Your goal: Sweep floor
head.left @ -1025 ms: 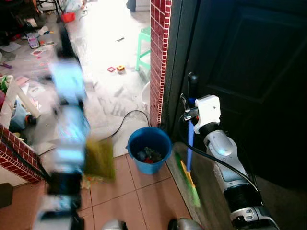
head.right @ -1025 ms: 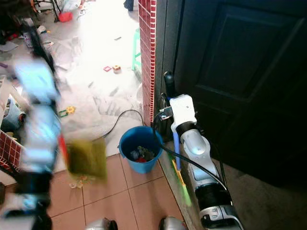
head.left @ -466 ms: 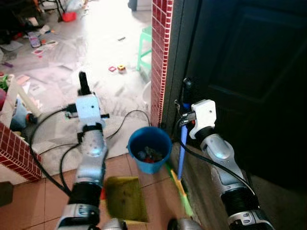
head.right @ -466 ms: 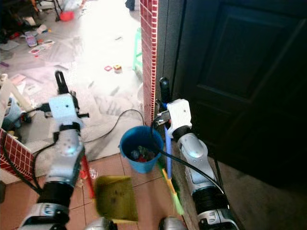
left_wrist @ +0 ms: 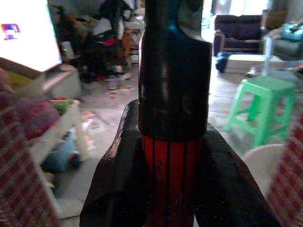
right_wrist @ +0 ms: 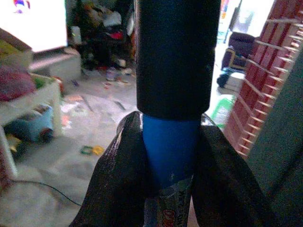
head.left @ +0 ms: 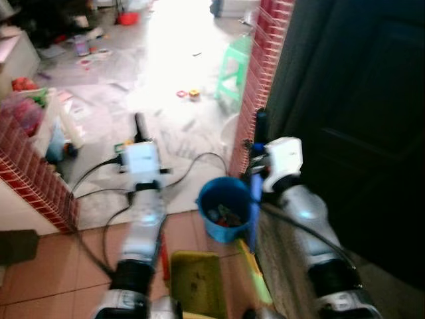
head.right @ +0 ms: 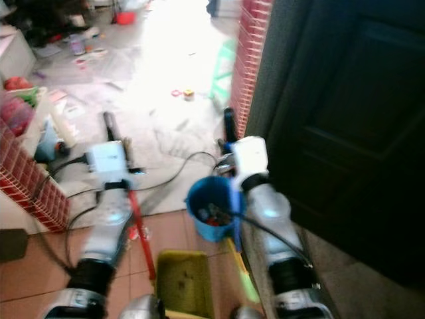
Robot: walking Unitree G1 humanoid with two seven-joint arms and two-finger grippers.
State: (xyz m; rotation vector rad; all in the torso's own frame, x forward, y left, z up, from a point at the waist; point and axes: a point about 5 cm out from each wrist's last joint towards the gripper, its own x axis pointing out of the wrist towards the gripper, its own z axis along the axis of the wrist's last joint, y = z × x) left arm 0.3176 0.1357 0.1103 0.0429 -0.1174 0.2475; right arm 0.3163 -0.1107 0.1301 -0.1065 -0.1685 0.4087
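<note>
1. terracotta tile floor (head.left: pixel 53 266) underfoot, giving way to a pale, littered floor beyond; red brick pillar (head.left: pixel 262 60) and dark door (head.left: pixel 358 119) on the robot's right; green stool (head.left: pixel 234 66) well back.
2. left gripper (left_wrist: pixel 173 189) is clamped around the red handle (head.right: pixel 139 232) of a yellow-green dustpan (head.left: pixel 196 282); the pan sits low, close in front of the robot, mouth seemingly toward the bucket.
3. right gripper (right_wrist: pixel 165 179) is closed around the blue broom handle (head.left: pixel 254 209), near its black cap; the broom's green bristles (head.left: pixel 255 279) reach down by the door edge, just beside the pan.
4. blue bucket (head.left: pixel 222 209) with scraps inside stands between the two arms, at the foot of the pillar, likely the dump point.
5. judgement: tools held paired and low so debris can be brushed into the pan; sweeping looks mid-way, with toys and paper scattered farther out.
6. head views are blurred, so fine debris cannot be read.
</note>
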